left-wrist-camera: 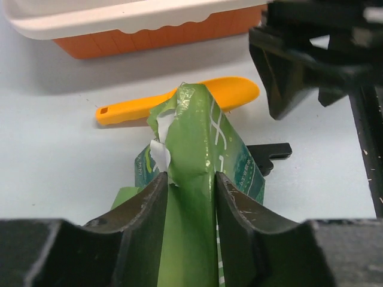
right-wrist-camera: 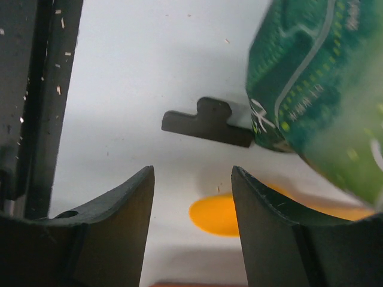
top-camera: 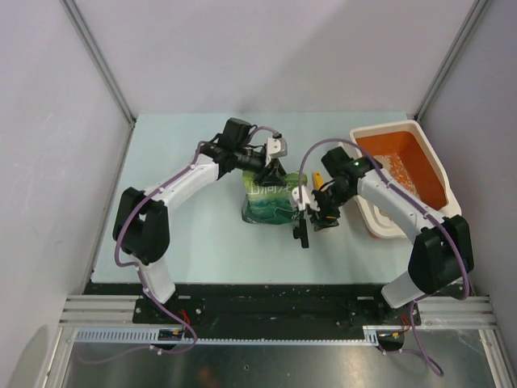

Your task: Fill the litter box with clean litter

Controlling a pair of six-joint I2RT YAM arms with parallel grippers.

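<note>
**Visitor:** Where is the litter box?

**Onlooker:** From overhead, the litter box [top-camera: 384, 128] sits at the upper right of the frame. It is a long white tray with an orange inside, lying at a slant on the pale table [top-camera: 178, 242]. A thin scatter of clean litter [top-camera: 396, 171], pale and sandy, shows on its orange floor.

**Visitor:** And the two claws?

**Onlooker:** The left gripper [left-wrist-camera: 190, 179] is clamped on the folded top of a green bag [top-camera: 271, 206], which stands at the centre of the frame. The right gripper [right-wrist-camera: 192, 173] hangs just right of the bag. Its fingers are apart with nothing between them, and the table shows through the gap.

**Visitor:** Is anything else near them?

**Onlooker:** An orange scoop [left-wrist-camera: 179, 101] lies flat on the table between the bag and the tray. A small black piece [right-wrist-camera: 206, 122] lies on the table beside the bag's base.
</note>
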